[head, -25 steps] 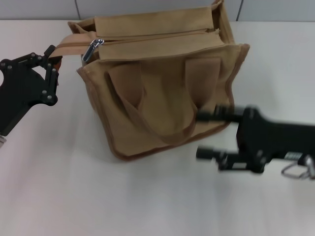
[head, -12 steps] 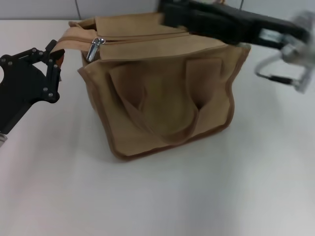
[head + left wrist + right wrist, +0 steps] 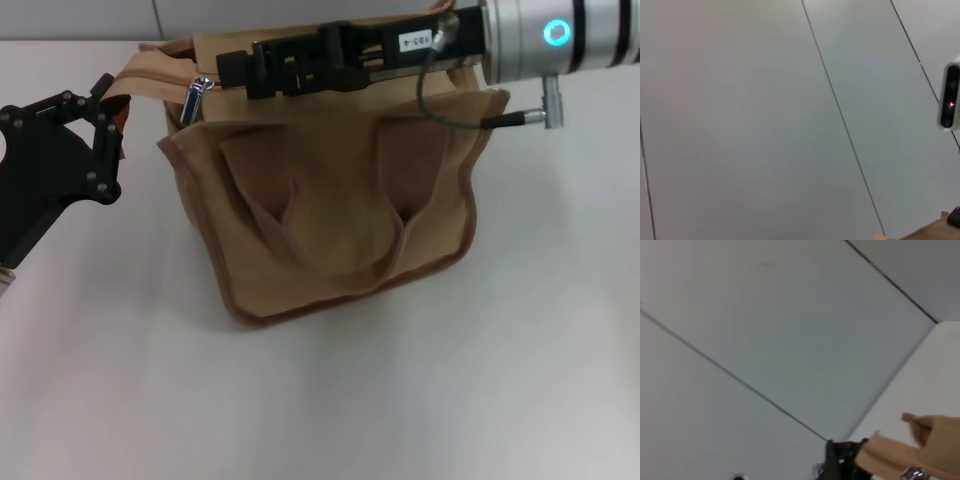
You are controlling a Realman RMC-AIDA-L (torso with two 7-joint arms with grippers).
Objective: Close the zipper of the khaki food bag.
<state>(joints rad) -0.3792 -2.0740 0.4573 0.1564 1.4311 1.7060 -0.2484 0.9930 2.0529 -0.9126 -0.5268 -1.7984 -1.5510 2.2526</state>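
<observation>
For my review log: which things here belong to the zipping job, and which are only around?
Job: khaki food bag; zipper pull; right gripper over the bag top; left gripper at the bag's end.
Around: white table; grey wall panels.

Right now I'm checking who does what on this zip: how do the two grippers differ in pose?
The left gripper sits at the khaki food bag's left end, pinching its tan end tab, up at the bag's top corner. The right gripper reaches in from the right, lying across the bag's top, its tip just short of the silver zipper pull. Both are black.
</observation>
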